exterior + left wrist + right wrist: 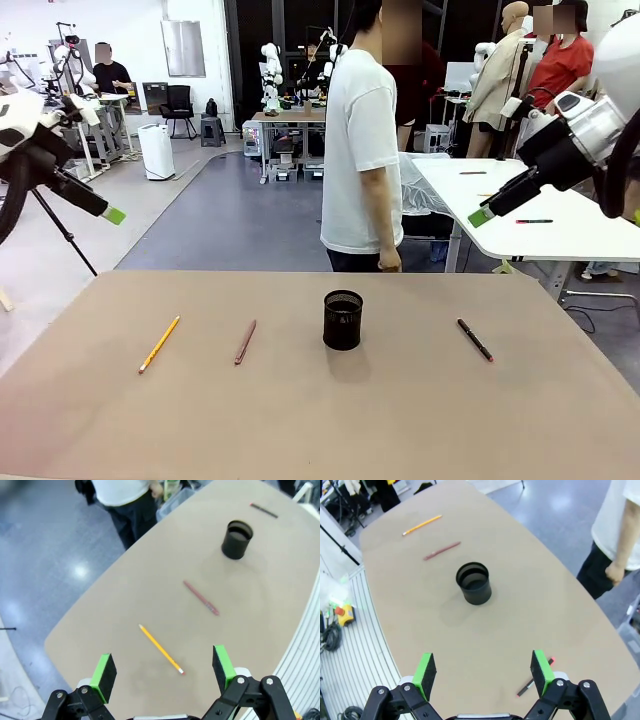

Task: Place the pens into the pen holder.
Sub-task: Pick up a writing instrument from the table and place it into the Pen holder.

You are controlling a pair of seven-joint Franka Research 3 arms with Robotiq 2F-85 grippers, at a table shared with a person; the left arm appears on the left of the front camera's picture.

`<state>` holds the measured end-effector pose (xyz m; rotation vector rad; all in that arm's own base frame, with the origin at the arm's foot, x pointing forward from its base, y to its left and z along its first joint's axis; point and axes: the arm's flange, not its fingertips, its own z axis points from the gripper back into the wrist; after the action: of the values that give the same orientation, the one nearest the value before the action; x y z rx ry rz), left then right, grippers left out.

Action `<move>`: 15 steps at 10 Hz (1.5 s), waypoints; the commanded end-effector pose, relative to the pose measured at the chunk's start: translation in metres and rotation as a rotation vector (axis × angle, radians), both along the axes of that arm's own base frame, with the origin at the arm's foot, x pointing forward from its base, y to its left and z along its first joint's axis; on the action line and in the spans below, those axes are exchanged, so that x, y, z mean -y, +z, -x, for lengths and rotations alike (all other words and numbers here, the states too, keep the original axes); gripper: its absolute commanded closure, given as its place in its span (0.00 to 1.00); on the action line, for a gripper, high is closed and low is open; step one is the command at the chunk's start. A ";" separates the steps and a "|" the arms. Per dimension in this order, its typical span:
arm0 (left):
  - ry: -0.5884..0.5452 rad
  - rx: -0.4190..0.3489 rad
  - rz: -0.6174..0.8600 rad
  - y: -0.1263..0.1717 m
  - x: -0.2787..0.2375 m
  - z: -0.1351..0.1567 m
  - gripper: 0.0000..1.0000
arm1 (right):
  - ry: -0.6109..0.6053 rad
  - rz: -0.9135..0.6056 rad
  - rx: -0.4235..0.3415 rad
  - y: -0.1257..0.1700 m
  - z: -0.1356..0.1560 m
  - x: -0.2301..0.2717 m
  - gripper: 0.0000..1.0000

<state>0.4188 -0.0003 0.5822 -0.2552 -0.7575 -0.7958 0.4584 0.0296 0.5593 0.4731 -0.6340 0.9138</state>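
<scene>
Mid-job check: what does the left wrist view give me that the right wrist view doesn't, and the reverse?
Left wrist adds: the open left hand, hanging above the yellow-orange pencil. Right wrist adds: the open right hand, the black red-tipped pen by one green pad, and a small yellow box with a red button off the table's edge. Both share: pencil, reddish-brown pen, black pen and the empty black wire-mesh cup on the tan table.

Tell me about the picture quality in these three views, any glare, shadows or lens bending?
Front view: even light and sharp; the pen holder casts a faint shadow toward the camera. Left wrist view: the wide lens bows the edge of the table, and a glare spot shines on the floor. Right wrist view: same bowing, a soft shadow beside the pen holder, floor glare at the top.
</scene>
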 end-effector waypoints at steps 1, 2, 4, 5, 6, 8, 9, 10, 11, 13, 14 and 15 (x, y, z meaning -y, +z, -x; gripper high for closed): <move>-0.069 -0.011 0.062 0.000 -0.013 -0.005 0.00 | 0.054 0.003 0.047 0.004 -0.007 0.008 0.00; -0.078 -0.011 0.069 0.001 -0.014 -0.006 0.00 | 0.054 0.009 0.070 0.008 -0.005 0.009 0.00; -0.105 -0.027 0.044 0.000 -0.012 -0.004 0.00 | 0.053 -0.021 0.098 0.015 0.000 0.011 0.00; -0.118 -0.030 0.026 -0.002 -0.009 -0.004 0.00 | 0.053 -0.032 0.095 0.016 0.000 0.013 0.00; -0.129 -0.024 0.025 -0.001 -0.005 -0.003 0.00 | 0.055 -0.040 0.104 0.017 0.000 0.012 0.00; -0.098 -0.038 0.030 -0.004 -0.005 0.000 0.00 | 0.039 -0.034 0.126 0.016 0.000 0.010 0.00; -0.098 -0.038 0.030 -0.004 -0.005 0.000 0.00 | 0.029 -0.005 0.078 0.017 0.002 0.009 0.00; -0.098 -0.038 0.030 -0.004 -0.005 0.000 0.00 | 0.029 -0.005 0.078 0.017 0.002 0.009 0.00; -0.098 -0.038 0.030 -0.004 -0.005 0.000 0.00 | 0.029 -0.005 0.078 0.017 0.002 0.009 0.00; -0.098 -0.038 0.030 -0.004 -0.005 0.000 0.00 | 0.029 -0.005 0.078 0.017 0.002 0.009 0.00; -0.098 -0.038 0.030 -0.004 -0.005 0.000 0.00 | 0.029 -0.005 0.078 0.017 0.002 0.009 0.00; -0.098 -0.038 0.030 -0.004 -0.005 0.000 0.00 | 0.029 -0.005 0.078 0.017 0.002 0.009 0.00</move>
<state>0.4185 0.0042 0.5797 -0.3212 -0.7227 -0.8686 0.4564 0.0215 0.5761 0.4526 -0.7029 0.9606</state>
